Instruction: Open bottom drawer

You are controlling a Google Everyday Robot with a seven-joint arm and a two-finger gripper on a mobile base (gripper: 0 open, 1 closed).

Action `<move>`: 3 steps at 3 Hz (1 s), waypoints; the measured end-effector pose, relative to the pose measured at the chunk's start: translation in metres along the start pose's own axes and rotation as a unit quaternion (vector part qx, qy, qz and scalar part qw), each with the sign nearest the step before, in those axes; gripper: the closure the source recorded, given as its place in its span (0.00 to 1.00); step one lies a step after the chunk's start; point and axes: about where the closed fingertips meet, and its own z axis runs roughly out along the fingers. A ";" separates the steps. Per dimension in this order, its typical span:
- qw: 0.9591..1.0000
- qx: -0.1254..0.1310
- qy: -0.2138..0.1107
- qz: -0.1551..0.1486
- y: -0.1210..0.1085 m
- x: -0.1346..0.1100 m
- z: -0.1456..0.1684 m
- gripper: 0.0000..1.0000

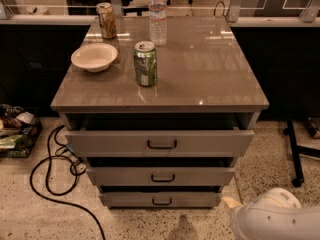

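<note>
The gripper point(232, 203) sits at the lower right, low by the floor, just right of the bottom drawer point(125, 199) and not touching it. Only a pale tip shows ahead of the white rounded arm casing point(272, 216), which the picture's edge cuts off; I cannot tell how wide the gripper is set, and it appears to hold nothing.

The bottom drawer is the lowest grey strip of the cabinet, with a black loop handle point(161, 201) at its centre and a dark gap above it. The middle drawer point(161, 176) and top drawer point(160, 143) jut further out. On the cabinet top point(210, 79) stand a cream bowl point(94, 57), a green can point(145, 63), a brown can point(106, 20) and a water bottle point(158, 15).
</note>
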 end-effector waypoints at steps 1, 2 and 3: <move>1.000 -0.012 0.009 -0.024 -0.031 -0.013 0.040 0.00; 1.000 0.010 -0.009 -0.024 -0.065 -0.037 0.066 0.00; 0.999 0.028 -0.032 0.014 -0.078 -0.058 0.093 0.00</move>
